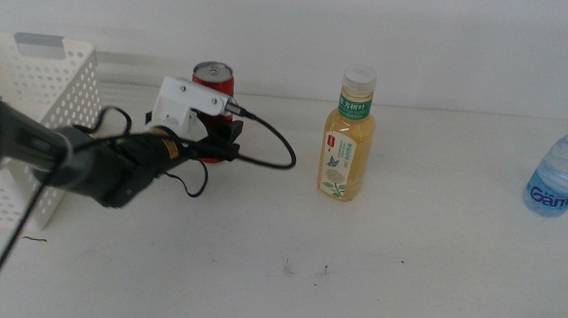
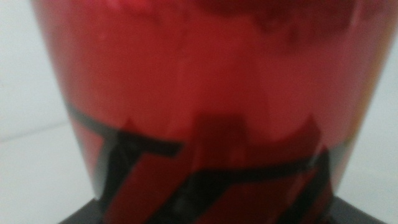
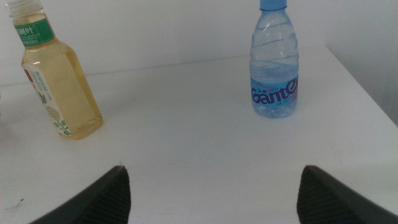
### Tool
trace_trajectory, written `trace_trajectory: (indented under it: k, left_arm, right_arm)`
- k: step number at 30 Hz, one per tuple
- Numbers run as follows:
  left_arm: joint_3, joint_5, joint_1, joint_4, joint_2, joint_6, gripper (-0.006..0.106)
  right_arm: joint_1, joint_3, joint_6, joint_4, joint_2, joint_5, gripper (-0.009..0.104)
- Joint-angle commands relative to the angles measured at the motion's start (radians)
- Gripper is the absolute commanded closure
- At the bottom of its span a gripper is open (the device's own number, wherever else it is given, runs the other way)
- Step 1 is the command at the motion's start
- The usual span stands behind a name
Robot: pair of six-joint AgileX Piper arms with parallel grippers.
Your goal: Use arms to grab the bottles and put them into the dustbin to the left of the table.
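The red soda can (image 1: 213,75) stands at the back of the table (image 1: 376,276), right of the dustbin (image 1: 28,91). My left gripper (image 1: 221,138) comes in from the left and is around the can's lower part. In the left wrist view the can (image 2: 205,93) fills the picture and the jaws show only as dark corners tight against its sides. The yellow tea bottle (image 1: 349,138) stands upright mid-table, also in the right wrist view (image 3: 59,87). The blue-capped water bottle (image 1: 566,169) stands far right (image 3: 274,62). My right gripper (image 3: 214,193) is open and empty, out of the middle view.
The left arm's black cable (image 1: 270,143) loops over the table between the can and the tea bottle. The table's right edge runs close to the water bottle. A white wall rises behind the table.
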Motion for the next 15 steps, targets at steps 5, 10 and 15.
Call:
trace_trajectory:
  k: [5, 10, 15]
  left_arm:
    - [0.027, 0.382, 0.0, 0.09, -0.317, -0.227, 0.102]
    - [0.014, 0.667, 0.007, 0.081, -0.533, -0.276, 0.102]
    - [-0.178, 1.117, 0.123, -0.274, -0.628, 0.177, 0.102]
  right_arm:
    - [-0.005, 0.004, -0.004, -0.002, -0.004, -0.008, 0.026]
    - [-0.005, 0.004, -0.004, -0.002, -0.004, -0.008, 0.026]
    - [-0.005, 0.004, -0.004, -0.002, -0.004, -0.008, 0.026]
